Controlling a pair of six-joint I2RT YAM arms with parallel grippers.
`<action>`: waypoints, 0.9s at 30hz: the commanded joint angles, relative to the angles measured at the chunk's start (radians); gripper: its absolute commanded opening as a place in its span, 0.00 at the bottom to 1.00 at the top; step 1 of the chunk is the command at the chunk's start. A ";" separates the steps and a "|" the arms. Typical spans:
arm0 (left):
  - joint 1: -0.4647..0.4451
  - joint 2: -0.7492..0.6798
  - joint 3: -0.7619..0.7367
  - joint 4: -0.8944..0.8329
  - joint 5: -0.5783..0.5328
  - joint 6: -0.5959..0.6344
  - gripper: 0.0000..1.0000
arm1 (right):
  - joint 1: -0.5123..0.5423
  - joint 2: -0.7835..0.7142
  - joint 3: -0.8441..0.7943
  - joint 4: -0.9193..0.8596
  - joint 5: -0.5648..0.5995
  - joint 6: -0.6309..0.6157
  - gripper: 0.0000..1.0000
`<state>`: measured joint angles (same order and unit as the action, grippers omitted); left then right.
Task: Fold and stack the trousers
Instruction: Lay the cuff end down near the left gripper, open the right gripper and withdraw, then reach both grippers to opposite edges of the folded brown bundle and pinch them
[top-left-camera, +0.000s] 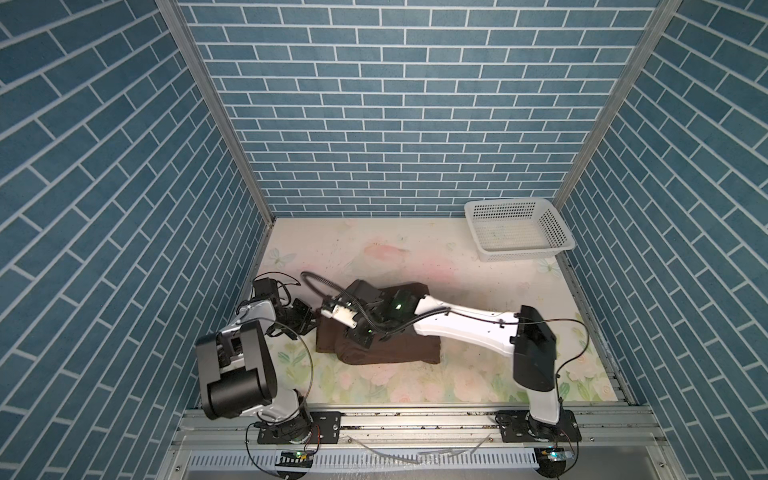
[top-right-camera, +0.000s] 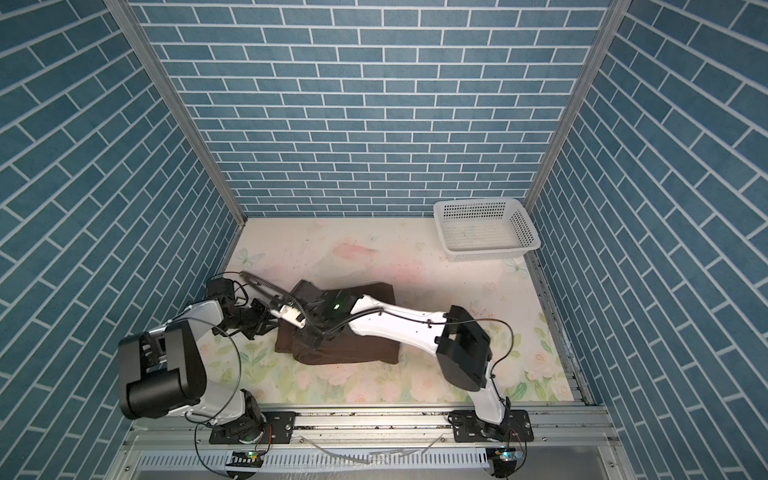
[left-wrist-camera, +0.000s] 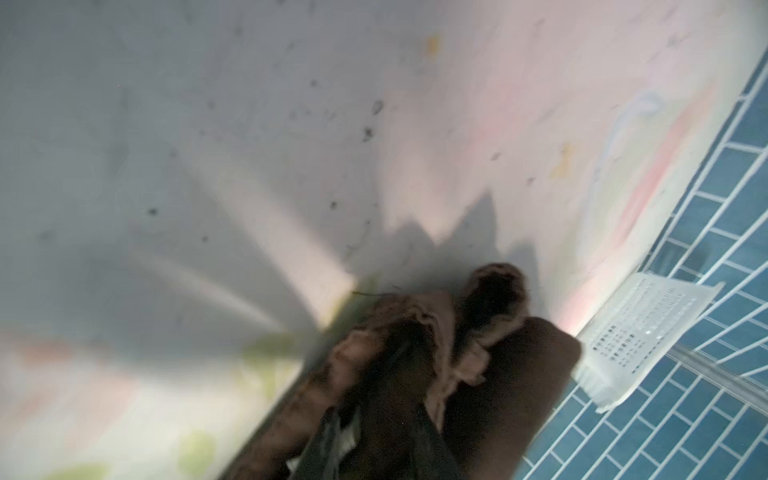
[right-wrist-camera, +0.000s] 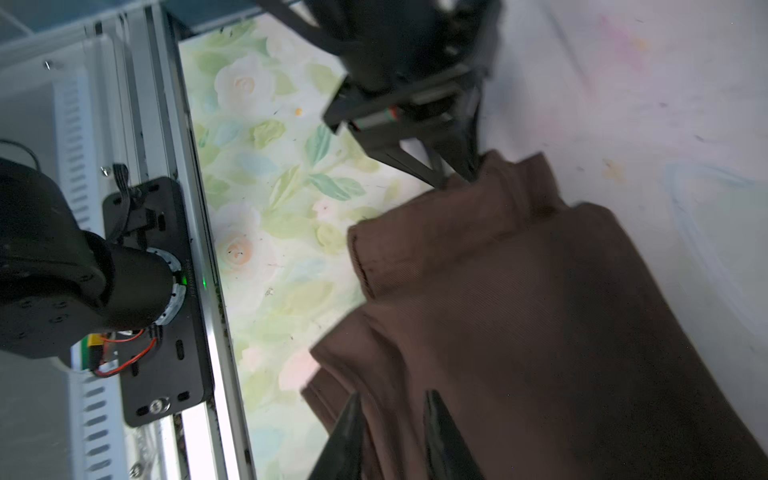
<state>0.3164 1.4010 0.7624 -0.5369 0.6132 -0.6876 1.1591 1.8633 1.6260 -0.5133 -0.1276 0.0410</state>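
- Well apart from the white basket, the flowered table runs forward to the metal rail; the basket itself sits in the far right corner.
- Diagonally across from the basket, towards the near left, the trousers lie on the table as a thick, dark brown folded bundle, seen in both top views.
- Over the end of the bundle farthest from the basket, the right gripper points down at the cloth. Its fingers stand a little apart, and only flat fabric shows between them.
- Just past that same far end, the left gripper touches a raised corner of the trousers. Its fingers are slightly parted, and I cannot tell whether they pinch the corner.
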 joint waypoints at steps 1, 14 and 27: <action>-0.030 -0.161 0.074 -0.168 -0.122 0.048 0.47 | -0.155 -0.205 -0.170 0.063 -0.091 0.158 0.19; -0.292 -0.186 -0.056 0.030 -0.161 -0.040 0.58 | -0.414 -0.405 -0.642 0.254 -0.325 0.436 0.19; -0.410 -0.033 -0.007 0.083 -0.230 -0.088 0.12 | -0.551 -0.448 -0.733 0.280 -0.347 0.491 0.44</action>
<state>-0.0856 1.3731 0.7174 -0.4473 0.4038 -0.7666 0.6415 1.4498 0.9165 -0.2493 -0.4610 0.4999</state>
